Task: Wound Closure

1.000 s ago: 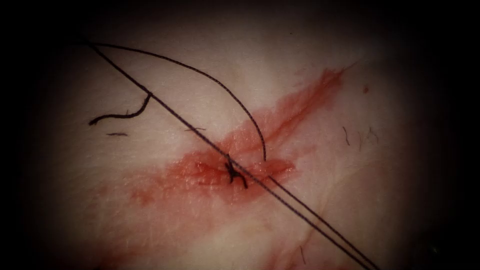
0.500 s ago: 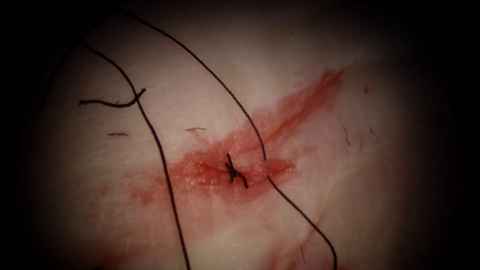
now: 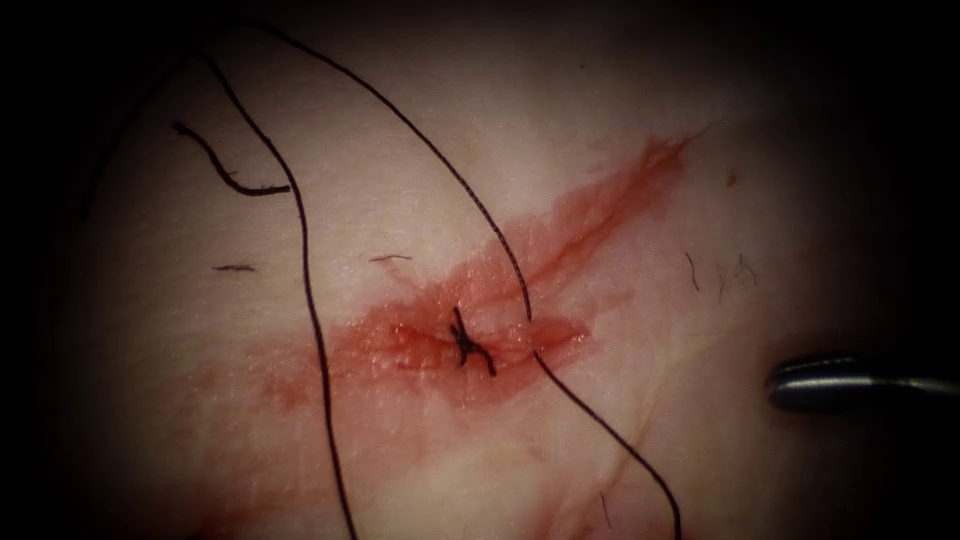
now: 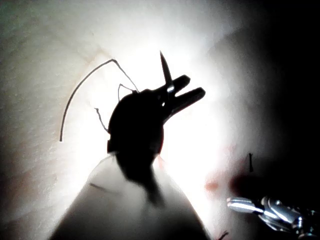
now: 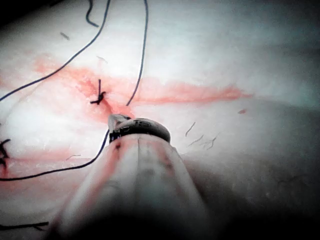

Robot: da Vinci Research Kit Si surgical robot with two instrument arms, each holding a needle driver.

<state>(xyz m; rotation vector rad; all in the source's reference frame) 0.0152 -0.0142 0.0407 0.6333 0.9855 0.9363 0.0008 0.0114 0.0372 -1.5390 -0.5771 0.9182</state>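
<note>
No writing, label, brand, number or sign can be read anywhere on the tissue (image 3: 250, 420) or on the thread (image 3: 310, 300). The dark collar (image 5: 142, 129) at the end of the right arm's tool may carry small raised marks, but they are too blurred to make out as letters or figures.

We note few short dark hairs (image 3: 692, 271) in endoscope view, rt side, lying flat. Fainter hairs (image 3: 738, 268) just beside them, sep. from each other. Same cluster seen in rt wrist view (image 5: 190, 129). One thin hair (image 3: 604, 508) near bottom edge of endoscope view. On lt side, two dark bits (image 3: 235, 268), well apart; we can't tell if hair or fibre.
</note>
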